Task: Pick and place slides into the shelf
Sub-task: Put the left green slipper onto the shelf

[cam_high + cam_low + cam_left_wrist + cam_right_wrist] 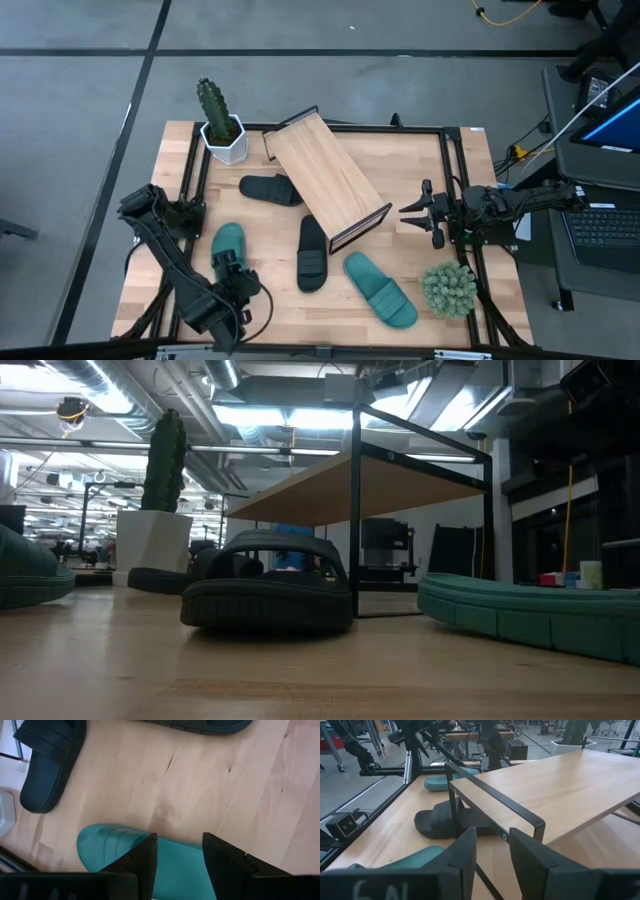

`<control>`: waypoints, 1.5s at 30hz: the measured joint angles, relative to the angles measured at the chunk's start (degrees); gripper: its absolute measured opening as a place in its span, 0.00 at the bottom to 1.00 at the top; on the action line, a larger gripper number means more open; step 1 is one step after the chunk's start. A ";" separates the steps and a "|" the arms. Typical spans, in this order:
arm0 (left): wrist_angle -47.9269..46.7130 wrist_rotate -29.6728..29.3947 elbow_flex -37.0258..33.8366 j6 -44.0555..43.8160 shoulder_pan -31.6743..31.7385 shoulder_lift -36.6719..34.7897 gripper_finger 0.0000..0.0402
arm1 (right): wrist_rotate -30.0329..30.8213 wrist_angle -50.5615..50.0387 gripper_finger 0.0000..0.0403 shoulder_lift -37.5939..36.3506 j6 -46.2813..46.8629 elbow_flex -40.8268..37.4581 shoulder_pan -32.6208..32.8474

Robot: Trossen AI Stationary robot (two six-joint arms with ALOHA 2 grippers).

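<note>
Here the shelf [327,182] lies askew mid-table, bare, with four slides [311,254] scattered around it. The left gripper [232,266] hangs over a teal slide [228,244], fingers parted, gripping nothing. The right gripper [413,212] waits beside the shelf, fingers apart.

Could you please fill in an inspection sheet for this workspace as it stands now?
Surface: wooden table, bare between items.
Job's things: shelf angled mid-table, nothing on it; black slides and; teal slides and, all on the table.
Clutter: cactus, round green plant.
Grippers: left claw open over a teal slide; right claw open, facing the shelf.
Cables: yellow cable on floor.
Surroundings: laptop beside table.
</note>
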 joint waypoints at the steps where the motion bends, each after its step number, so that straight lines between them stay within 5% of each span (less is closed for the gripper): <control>1: 0.02 0.00 0.00 0.06 0.25 0.00 0.37 | 0.00 -0.01 0.29 0.00 -0.09 0.00 -0.01; 34: -1.01 -2.43 0.00 -3.23 -0.87 -0.02 0.37 | -0.01 0.04 0.29 0.00 -1.46 0.00 0.00; 45: -4.41 1.00 0.00 -7.49 -0.40 0.02 0.40 | -0.01 0.07 0.29 -0.02 -1.48 0.00 0.00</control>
